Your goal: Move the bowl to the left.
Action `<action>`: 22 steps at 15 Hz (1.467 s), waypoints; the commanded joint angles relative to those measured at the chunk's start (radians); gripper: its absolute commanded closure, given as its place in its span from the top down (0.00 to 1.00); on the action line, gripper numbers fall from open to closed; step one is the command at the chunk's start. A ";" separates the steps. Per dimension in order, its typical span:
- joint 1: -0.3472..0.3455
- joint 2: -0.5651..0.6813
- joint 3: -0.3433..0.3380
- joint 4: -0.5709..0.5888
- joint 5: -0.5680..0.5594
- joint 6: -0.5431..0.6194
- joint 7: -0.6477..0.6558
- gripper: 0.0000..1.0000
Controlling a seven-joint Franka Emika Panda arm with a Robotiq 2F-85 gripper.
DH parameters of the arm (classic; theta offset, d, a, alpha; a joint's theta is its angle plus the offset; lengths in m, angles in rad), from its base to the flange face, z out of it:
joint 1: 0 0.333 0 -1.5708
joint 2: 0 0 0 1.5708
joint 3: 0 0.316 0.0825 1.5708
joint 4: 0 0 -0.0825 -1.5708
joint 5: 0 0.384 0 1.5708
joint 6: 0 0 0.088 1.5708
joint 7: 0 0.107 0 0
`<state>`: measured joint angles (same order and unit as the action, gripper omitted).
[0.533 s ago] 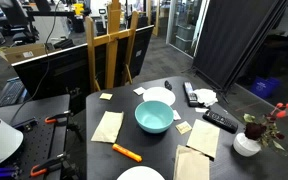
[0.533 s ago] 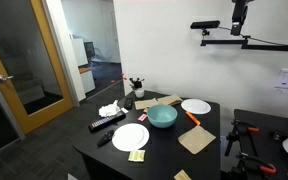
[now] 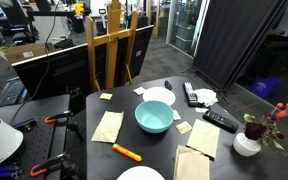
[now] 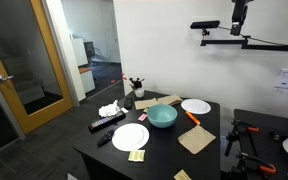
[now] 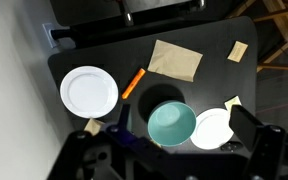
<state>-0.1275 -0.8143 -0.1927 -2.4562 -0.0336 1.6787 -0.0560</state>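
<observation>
The dark surface (image 3: 124,103) holds the teal bowl (image 3: 153,117) at its middle, just beside a white plate (image 3: 158,96), which the bowl could shove if the claw (image 5: 174,160), jaws apart overhead, drags it carelessly.

Bowl (image 3: 153,117) (image 4: 162,116) (image 5: 171,124): teal, round, deep, upright, empty, near centre of black table between 2 white plates.
</observation>
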 commanded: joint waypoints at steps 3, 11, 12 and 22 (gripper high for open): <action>0.015 0.065 0.027 0.003 -0.001 0.085 -0.010 1.00; 0.101 0.260 0.089 0.001 0.011 0.298 -0.048 1.00; 0.113 0.292 0.094 0.003 0.013 0.326 -0.058 1.00; 0.148 0.630 0.182 0.039 -0.069 0.633 -0.071 1.00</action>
<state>0.0260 -0.2830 -0.0400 -2.4621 -0.0520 2.2682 -0.1346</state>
